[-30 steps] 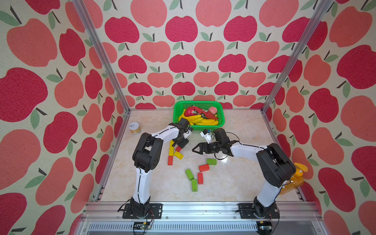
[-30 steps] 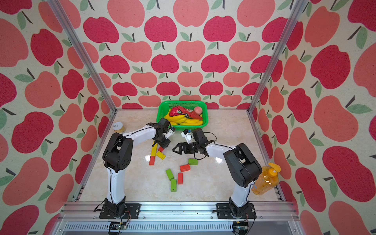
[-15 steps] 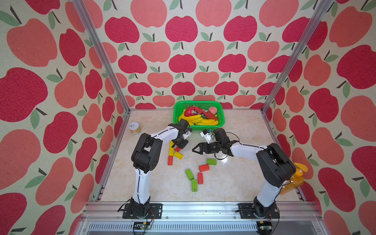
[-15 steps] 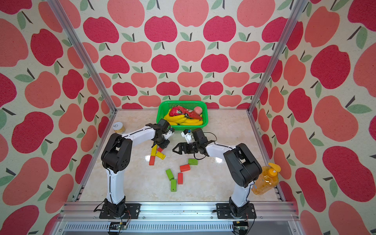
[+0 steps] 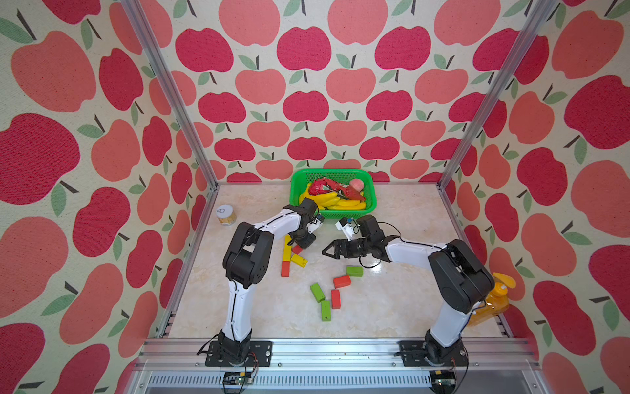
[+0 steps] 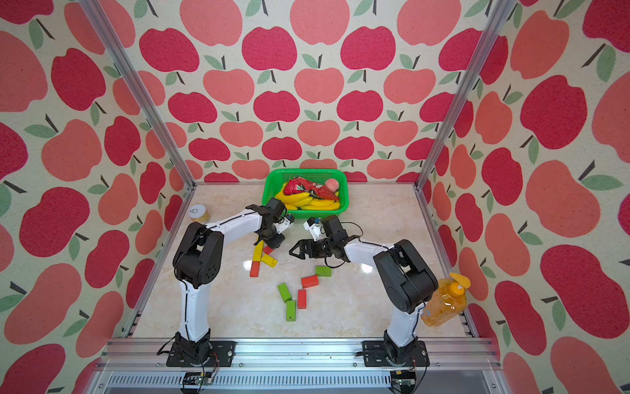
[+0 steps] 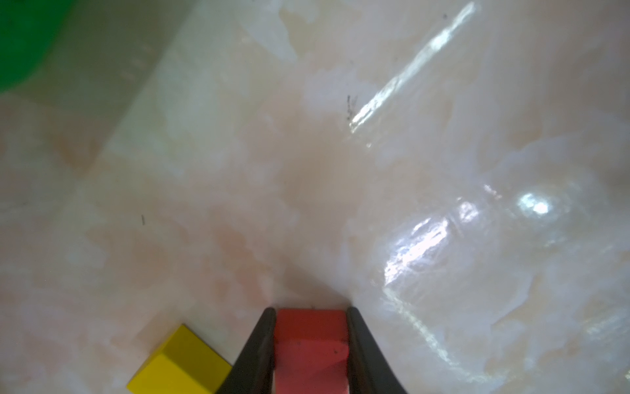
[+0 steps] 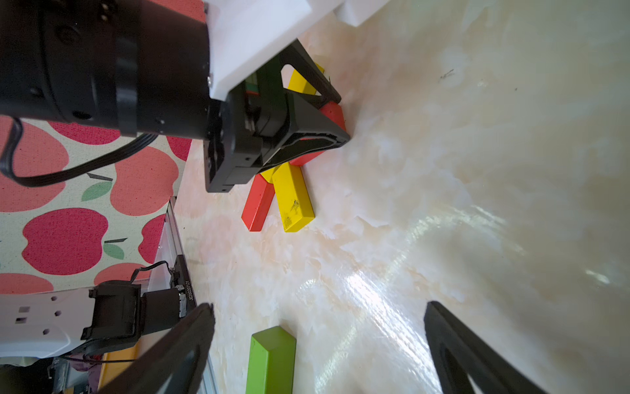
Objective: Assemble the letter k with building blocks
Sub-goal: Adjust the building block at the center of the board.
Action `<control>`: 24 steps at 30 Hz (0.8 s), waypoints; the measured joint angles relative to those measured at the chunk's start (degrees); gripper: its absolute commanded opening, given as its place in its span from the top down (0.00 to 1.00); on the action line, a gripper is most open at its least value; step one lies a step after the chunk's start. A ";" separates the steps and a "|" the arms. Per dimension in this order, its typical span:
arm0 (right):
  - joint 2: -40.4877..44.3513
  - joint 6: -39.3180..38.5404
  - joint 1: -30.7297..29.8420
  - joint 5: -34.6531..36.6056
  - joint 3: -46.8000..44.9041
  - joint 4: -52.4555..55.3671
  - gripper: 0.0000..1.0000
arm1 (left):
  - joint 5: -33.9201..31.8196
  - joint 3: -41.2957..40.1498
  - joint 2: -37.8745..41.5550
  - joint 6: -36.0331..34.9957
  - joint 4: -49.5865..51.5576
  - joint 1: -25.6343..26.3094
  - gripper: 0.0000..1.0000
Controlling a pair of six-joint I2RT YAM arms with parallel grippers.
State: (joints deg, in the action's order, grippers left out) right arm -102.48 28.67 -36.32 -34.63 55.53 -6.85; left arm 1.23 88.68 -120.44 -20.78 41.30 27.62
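Gripping a red block [image 7: 310,354] across its width, our left gripper [image 7: 310,312] holds it low at 3 o'clock of the yellow bar [image 5: 287,247], long axis toward 2 o'clock, we judge. Our right gripper [image 8: 318,307] gapes empty at 3 o'clock of that. Loose blocks [image 5: 342,281] lie toward 6 o'clock on the glossy table [image 5: 392,307].

I see blocks in two groups, all lying flat. Clamped red block [image 7: 310,354] sits between jaws of left gripper [image 7: 310,309]. Just beside it: yellow strip [image 5: 287,246], maybe two blocks end to end, with end red block [image 5: 285,268] in line and slanted yellow block [image 5: 299,260]. Loose scatter toward front: far green block [image 5: 354,271], middle red block [image 5: 342,281], tilted green block [image 5: 317,292], front red block [image 5: 335,299], front green block [image 5: 326,310].
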 measured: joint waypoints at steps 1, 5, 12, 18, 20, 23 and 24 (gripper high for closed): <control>-0.02 -0.02 0.00 -0.02 0.00 0.00 0.01 | 0.02 0.00 0.00 -0.22 0.00 0.04 0.69; -0.70 -0.02 0.00 -0.02 0.15 0.02 0.01 | 0.02 0.00 0.00 -1.29 -0.04 0.13 0.69; -1.31 -0.02 0.00 -0.02 0.17 0.07 0.01 | -0.59 0.00 0.00 -1.88 -0.11 0.39 0.66; -1.36 -0.02 0.00 -0.02 0.17 0.04 0.01 | -0.87 0.00 -0.04 -1.95 -0.11 0.59 0.62; -1.42 -0.02 0.00 -0.02 0.17 0.07 0.01 | -1.22 0.00 -0.04 -2.01 -0.07 0.72 0.59; -1.42 -0.02 0.00 -0.02 0.17 0.09 0.01 | -1.90 0.00 -0.04 -2.47 -0.15 0.81 0.53; -1.42 -0.02 0.00 -0.02 0.17 0.09 0.01 | -2.21 0.00 -0.04 -2.73 -0.26 0.83 0.49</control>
State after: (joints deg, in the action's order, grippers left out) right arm -103.90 28.64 -36.32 -34.65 55.70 -6.76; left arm -0.97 88.68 -120.49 -23.51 41.04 28.45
